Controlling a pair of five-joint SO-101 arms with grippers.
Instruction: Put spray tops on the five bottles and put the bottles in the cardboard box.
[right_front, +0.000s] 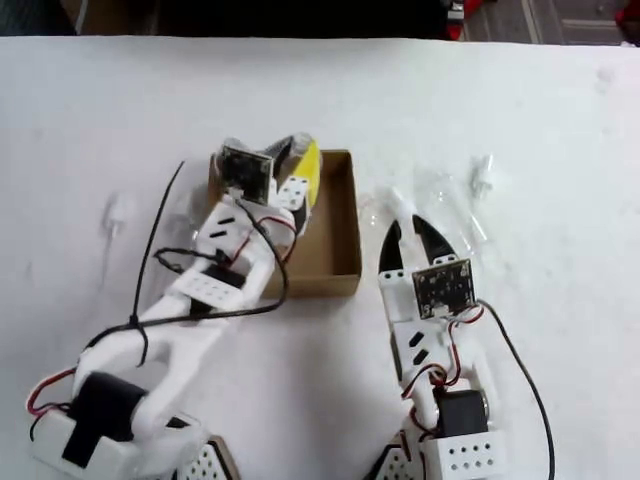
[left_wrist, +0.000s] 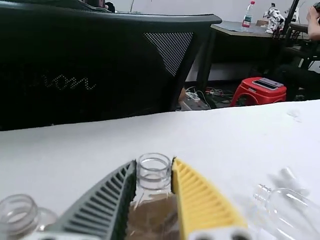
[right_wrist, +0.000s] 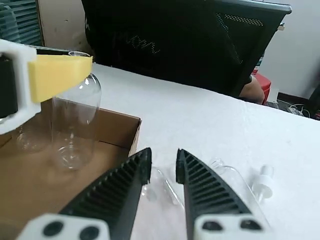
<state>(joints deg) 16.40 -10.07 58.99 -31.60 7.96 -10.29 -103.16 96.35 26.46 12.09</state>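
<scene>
So here our left end effector (left_wrist: 154, 164) is pinching a clear bottle (right_wrist: 75, 120) right at the neck, clamping it from both sides. The bottle is standing upright inside the cardboard box (right_front: 338, 225), with its base down at the box floor, though we can't tell if it's actually touching. Its mouth is sitting open. A second clear bottle (left_wrist: 19, 212) is standing in the box too, just beside the held one, and it's also showing an open mouth.

Our right end effector (right_wrist: 163, 155) is hanging over the white surface (right_front: 150, 100) just beside the box, on the side away from the left arm. Its black jaws are spreading a little apart, not gripping anything.

Past its tips, another clear bottle (right_wrist: 232, 177) is lying on its side on the surface. A white spray top (right_front: 483, 175) is lying near it, apart from the box. We're seeing more clear plastic lying around there in the high view, but it's too faint for us to count.
</scene>
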